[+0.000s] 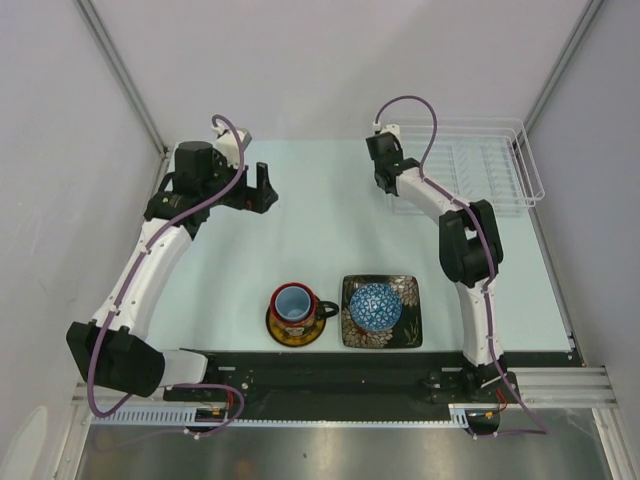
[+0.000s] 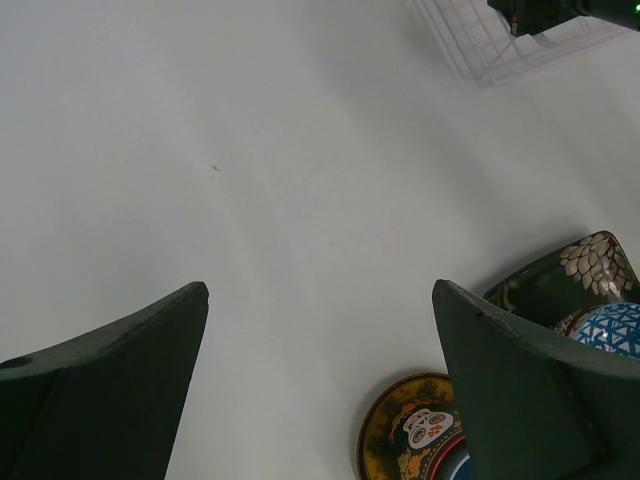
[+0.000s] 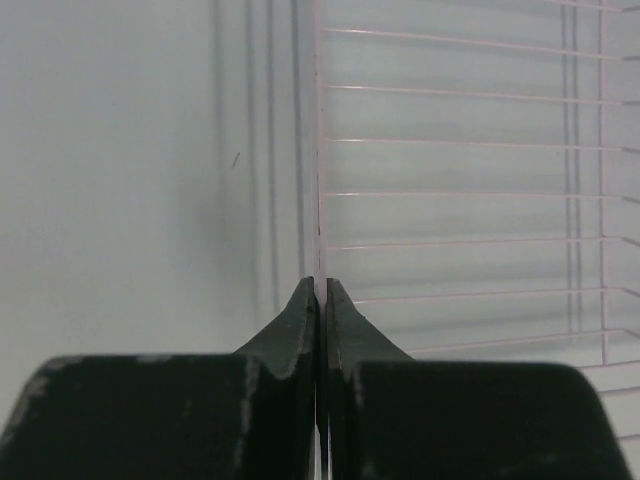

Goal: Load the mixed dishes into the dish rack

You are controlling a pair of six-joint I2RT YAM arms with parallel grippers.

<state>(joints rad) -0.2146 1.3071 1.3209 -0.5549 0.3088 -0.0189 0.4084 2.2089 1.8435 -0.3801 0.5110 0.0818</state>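
Observation:
The red mug (image 1: 322, 308) stands on the yellow-and-dark saucer (image 1: 283, 331) near the front; its inside is light blue. The blue-patterned bowl (image 1: 376, 306) sits on the square black flowered plate (image 1: 408, 326) beside them. The dish rack (image 1: 470, 165) lies at the back right. My right gripper (image 1: 385, 170) is shut on the rack's left rim wire (image 3: 318, 150); the gripper (image 3: 321, 285) shows in the right wrist view. My left gripper (image 1: 262, 188) is open and empty over bare table at the back left (image 2: 320, 300), behind the saucer (image 2: 410, 430), plate (image 2: 560, 285) and bowl (image 2: 615, 325).
White walls enclose the table on the left, back and right. A black strip (image 1: 330, 365) runs along the front edge between the arm bases. The rack's corner (image 2: 500, 40) shows at the top right of the left wrist view.

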